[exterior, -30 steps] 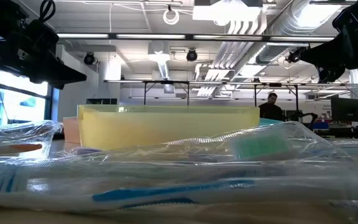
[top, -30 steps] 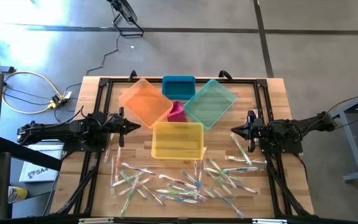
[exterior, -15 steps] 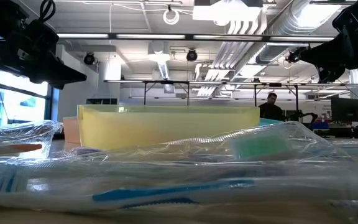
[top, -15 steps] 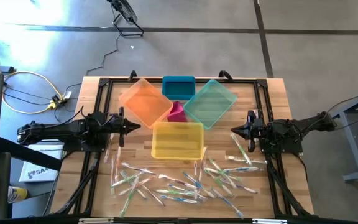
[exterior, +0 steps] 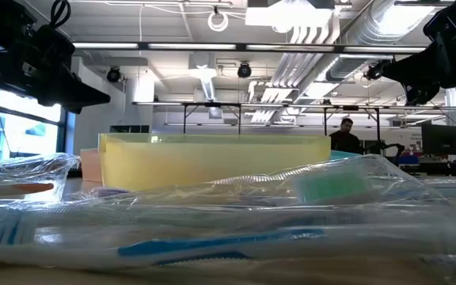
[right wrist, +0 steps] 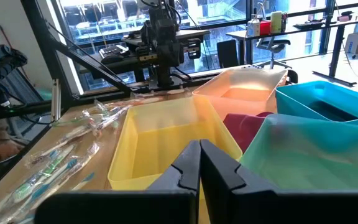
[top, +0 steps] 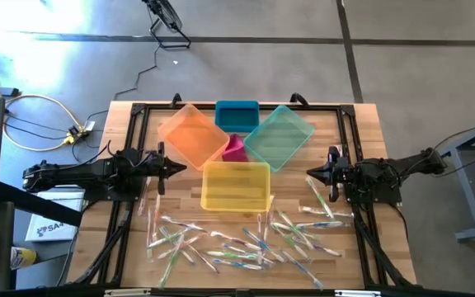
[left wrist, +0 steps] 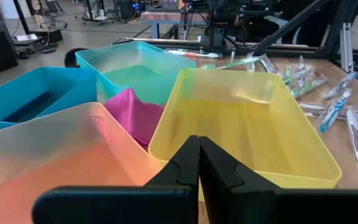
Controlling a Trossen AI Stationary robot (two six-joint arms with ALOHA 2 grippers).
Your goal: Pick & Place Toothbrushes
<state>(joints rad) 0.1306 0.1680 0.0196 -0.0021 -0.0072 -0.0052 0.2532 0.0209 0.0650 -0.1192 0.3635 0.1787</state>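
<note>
Waiting empty, left gripper (top: 180,167) at nine o'clock and right gripper (top: 310,172) at three have fingers pressed together; toothbrushes (top: 237,241) tangle at six o'clock, so one pinch risks snagging neighbouring crinkly wrappers.

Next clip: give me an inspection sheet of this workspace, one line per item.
Surface: wooden table, black frame rails.
Job's things: wrapped toothbrushes scattered along the near edge; none in the bins.
Clutter: yellow bin, orange bin, blue bin, teal bin, pink cloth clustered mid-table.
Grippers: left gripper and right gripper shut, empty, flanking the yellow bin.
Cables: yellow cable on the floor.
Surroundings: a person far behind.
</note>
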